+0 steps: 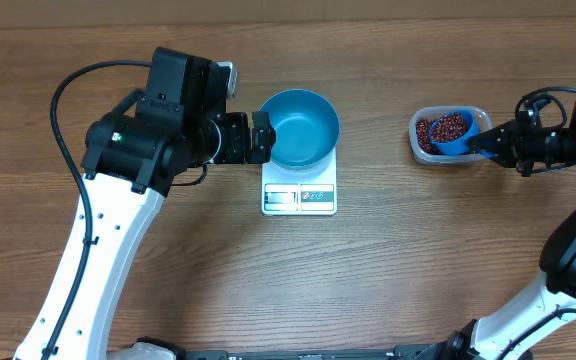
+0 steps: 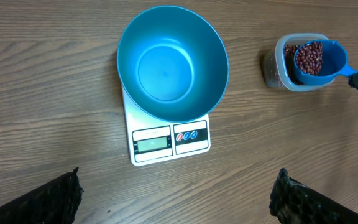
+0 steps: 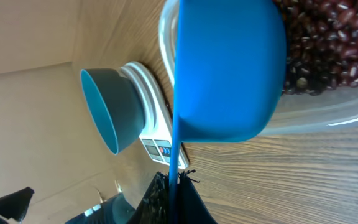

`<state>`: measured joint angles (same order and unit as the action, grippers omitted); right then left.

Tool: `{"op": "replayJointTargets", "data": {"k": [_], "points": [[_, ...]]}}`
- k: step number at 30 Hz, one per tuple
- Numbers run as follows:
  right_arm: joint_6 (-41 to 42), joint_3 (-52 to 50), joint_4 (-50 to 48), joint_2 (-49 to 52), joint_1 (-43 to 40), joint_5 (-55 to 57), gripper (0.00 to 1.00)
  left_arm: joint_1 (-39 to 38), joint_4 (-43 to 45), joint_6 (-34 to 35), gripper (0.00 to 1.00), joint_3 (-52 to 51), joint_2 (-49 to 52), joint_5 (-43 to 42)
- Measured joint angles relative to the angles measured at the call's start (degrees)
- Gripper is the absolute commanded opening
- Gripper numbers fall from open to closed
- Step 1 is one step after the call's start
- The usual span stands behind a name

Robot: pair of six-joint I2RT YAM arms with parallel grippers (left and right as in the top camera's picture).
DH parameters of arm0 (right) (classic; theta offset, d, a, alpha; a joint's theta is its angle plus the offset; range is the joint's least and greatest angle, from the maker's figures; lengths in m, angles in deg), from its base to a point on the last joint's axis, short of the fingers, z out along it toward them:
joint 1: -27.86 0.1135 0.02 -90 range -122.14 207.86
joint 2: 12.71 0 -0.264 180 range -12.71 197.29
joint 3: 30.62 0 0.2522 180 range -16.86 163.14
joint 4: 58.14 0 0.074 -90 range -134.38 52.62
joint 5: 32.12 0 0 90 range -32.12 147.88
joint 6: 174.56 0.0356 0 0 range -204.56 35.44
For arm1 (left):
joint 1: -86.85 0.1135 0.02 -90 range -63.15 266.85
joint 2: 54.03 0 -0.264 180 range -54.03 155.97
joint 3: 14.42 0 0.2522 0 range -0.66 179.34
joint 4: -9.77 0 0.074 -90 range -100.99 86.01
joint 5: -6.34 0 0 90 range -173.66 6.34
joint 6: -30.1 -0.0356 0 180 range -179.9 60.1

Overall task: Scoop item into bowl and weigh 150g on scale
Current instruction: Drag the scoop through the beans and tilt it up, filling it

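So my right pincer is pinching the handle of the blue scoop, which is loaded with beans over the clear tub, while my left pincer hovers spread wide well above the bowl on the scale.

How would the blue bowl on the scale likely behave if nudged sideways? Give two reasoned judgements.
The bowl looks empty and smooth, so it is probably light and would slide readily on the scale. Its base seems narrower than its rim, so a push near the rim might tip it.
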<state>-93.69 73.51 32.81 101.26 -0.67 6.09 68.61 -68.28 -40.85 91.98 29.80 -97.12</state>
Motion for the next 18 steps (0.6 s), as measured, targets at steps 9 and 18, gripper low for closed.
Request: {"op": "replayJointTargets", "data": {"k": [9, 18], "points": [[-0.6, 0.0, 0.0, 0.0, 0.0, -0.8, 0.04, 0.0, 0.0, 0.0, 1.0, 0.0, 0.0, 0.0], [-1.8, 0.0, 0.4, 0.0, -0.2, -1.0, 0.04, 0.0, 0.0, 0.0, 1.0, 0.0, 0.0, 0.0]]}}
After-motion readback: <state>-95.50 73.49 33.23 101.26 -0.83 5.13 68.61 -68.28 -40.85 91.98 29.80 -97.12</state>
